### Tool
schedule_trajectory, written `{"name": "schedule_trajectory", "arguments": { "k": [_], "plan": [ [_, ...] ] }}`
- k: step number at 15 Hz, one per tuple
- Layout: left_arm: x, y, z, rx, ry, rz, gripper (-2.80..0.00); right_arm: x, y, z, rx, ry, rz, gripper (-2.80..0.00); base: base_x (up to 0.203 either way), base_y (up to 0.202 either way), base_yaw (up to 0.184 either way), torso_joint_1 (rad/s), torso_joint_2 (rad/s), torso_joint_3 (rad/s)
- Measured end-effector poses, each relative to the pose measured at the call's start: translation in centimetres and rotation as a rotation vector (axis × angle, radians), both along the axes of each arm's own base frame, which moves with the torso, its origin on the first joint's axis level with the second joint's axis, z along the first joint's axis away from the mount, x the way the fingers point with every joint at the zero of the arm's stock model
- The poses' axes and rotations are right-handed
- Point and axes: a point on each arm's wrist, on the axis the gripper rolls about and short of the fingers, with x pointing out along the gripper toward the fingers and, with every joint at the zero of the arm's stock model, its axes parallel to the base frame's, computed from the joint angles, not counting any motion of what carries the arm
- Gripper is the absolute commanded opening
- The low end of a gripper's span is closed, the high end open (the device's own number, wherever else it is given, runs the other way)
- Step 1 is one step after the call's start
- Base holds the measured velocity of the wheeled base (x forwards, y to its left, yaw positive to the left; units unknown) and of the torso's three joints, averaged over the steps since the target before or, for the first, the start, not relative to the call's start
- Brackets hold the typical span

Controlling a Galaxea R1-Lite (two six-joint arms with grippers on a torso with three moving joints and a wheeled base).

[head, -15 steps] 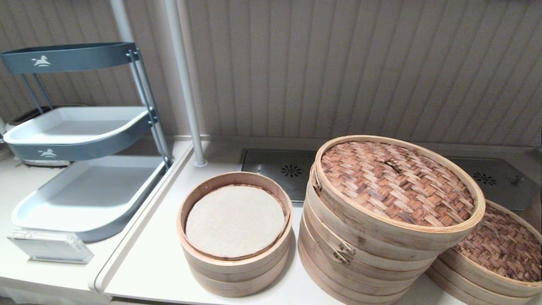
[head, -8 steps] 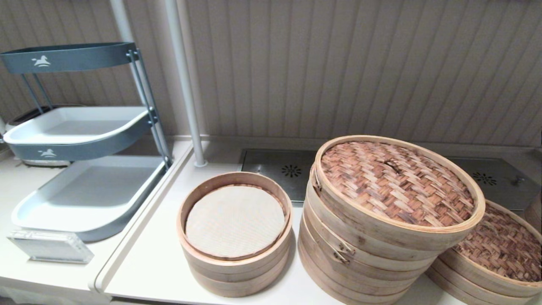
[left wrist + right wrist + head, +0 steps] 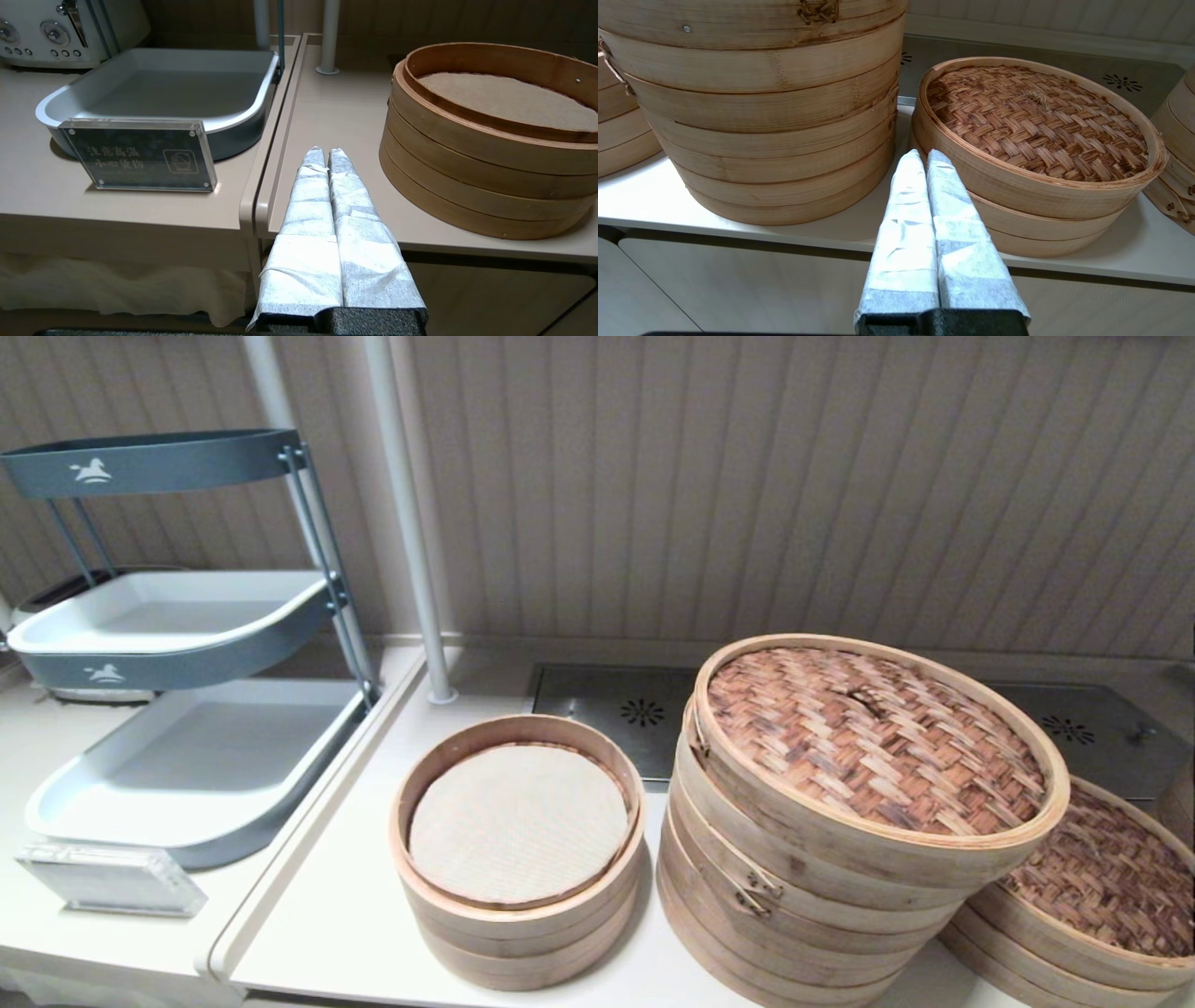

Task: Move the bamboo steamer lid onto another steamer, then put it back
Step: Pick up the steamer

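Note:
The bamboo steamer lid (image 3: 1106, 882), with dark mottled-brown weave and a small centre loop, rests on the low wide steamer at the far right. In the right wrist view the lid (image 3: 1036, 119) lies just beyond my right gripper (image 3: 923, 153). That gripper is shut and empty, hovering off the counter's front edge between the low steamer and the tall stack. The tall steamer (image 3: 822, 859) has pale rings, a dark clasp (image 3: 756, 893) and a paler woven top (image 3: 873, 737). My left gripper (image 3: 325, 150) is shut and empty, at the counter's front edge left of the small steamer. Neither gripper shows in the head view.
A small steamer with a white cloth liner (image 3: 519, 826) stands left of the tall stack. A grey tiered tray rack (image 3: 187, 747) and an acrylic sign (image 3: 110, 879) occupy the left table. A white pole (image 3: 411, 569) rises behind. One more steamer (image 3: 1178, 154) sits at the far right.

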Motion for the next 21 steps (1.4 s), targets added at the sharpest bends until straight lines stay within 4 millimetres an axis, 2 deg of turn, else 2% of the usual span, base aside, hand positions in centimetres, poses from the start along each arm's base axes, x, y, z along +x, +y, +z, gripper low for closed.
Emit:
{"name": "schedule_trajectory", "arguments": {
  "k": [3, 5, 8, 12, 14, 17, 19, 21],
  "plan": [
    [0.0, 0.0, 0.0, 0.0, 0.0, -0.001, -2.8, -0.5, 0.1, 0.9, 0.001, 0.015, 0.029, -2.8, 0.0, 0.0, 0.0, 0.0, 0.0, 0.0],
    [0.0, 0.0, 0.0, 0.0, 0.0, 0.0, -2.8, -1.4, 0.2, 2.8, 0.002, 0.001, 0.071, -2.8, 0.0, 0.0, 0.0, 0.0, 0.0, 0.0],
    [0.0, 0.0, 0.0, 0.0, 0.0, 0.0, -2.8, -2.3, 0.2, 7.3, 0.001, -0.039, 0.098, -2.8, 0.0, 0.0, 0.0, 0.0, 0.0, 0.0],
    [0.0, 0.0, 0.0, 0.0, 0.0, 0.0, -2.8, -1.7, 0.2, 14.7, 0.001, -0.076, 0.11, -2.8, 0.0, 0.0, 0.0, 0.0, 0.0, 0.0],
    [0.0, 0.0, 0.0, 0.0, 0.0, 0.0, -2.8, -0.4, 0.2, 18.7, 0.005, -0.083, 0.117, -2.8, 0.0, 0.0, 0.0, 0.0, 0.0, 0.0],
    [0.0, 0.0, 0.0, 0.0, 0.0, -0.001, -2.8, 2.6, 0.2, 24.6, 0.009, -0.061, 0.133, -2.8, 0.0, 0.0, 0.0, 0.0, 0.0, 0.0],
    [0.0, 0.0, 0.0, 0.0, 0.0, 0.0, -2.8, 5.5, 0.3, 27.6, 0.014, -0.011, 0.155, -2.8, 0.0, 0.0, 0.0, 0.0, 0.0, 0.0],
    [0.0, 0.0, 0.0, 0.0, -0.001, -0.001, -2.8, 8.8, 0.6, 29.4, 0.017, 0.054, 0.19, -2.8, 0.0, 0.0, 0.0, 0.0, 0.0, 0.0]
  ]
}}
